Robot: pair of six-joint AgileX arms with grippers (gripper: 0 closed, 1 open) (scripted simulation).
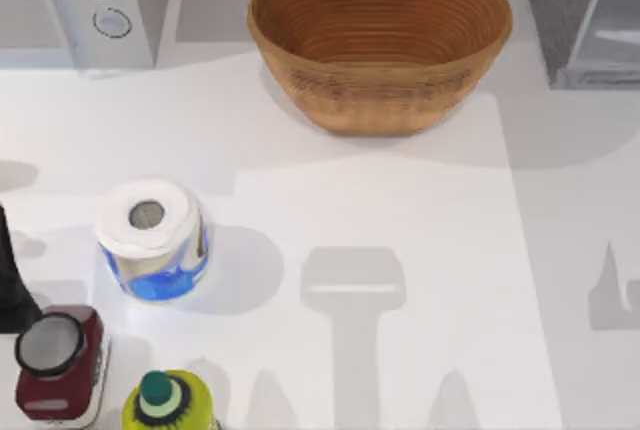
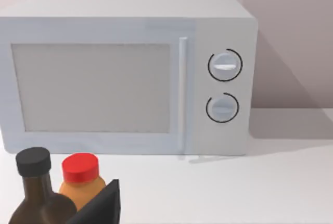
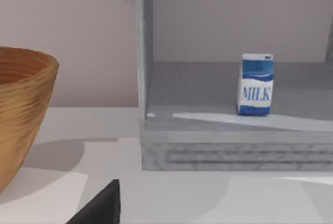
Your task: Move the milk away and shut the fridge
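A white table runs back to a pale wall, and shadows of both arms fall across it. The right gripper (image 3: 99, 206) shows as one dark finger tip low in its wrist view; whether it is open or closed I cannot tell, and it touches nothing visible. Ahead of it, well apart, the milk (image 3: 256, 84) stands upright on the floor of the open fridge (image 3: 229, 146), inside the compartment. Off to one side of this gripper sits the wicker basket (image 3: 21, 114).

The risk I judge: the carton is small and light, so a reach over the fridge's raised sill could tip it or push it deeper, and the door cannot close cleanly with it inside.

The left gripper (image 2: 101, 206), its opening likewise unclear, hovers near two bottles (image 2: 36, 193), facing the microwave (image 2: 125, 78).
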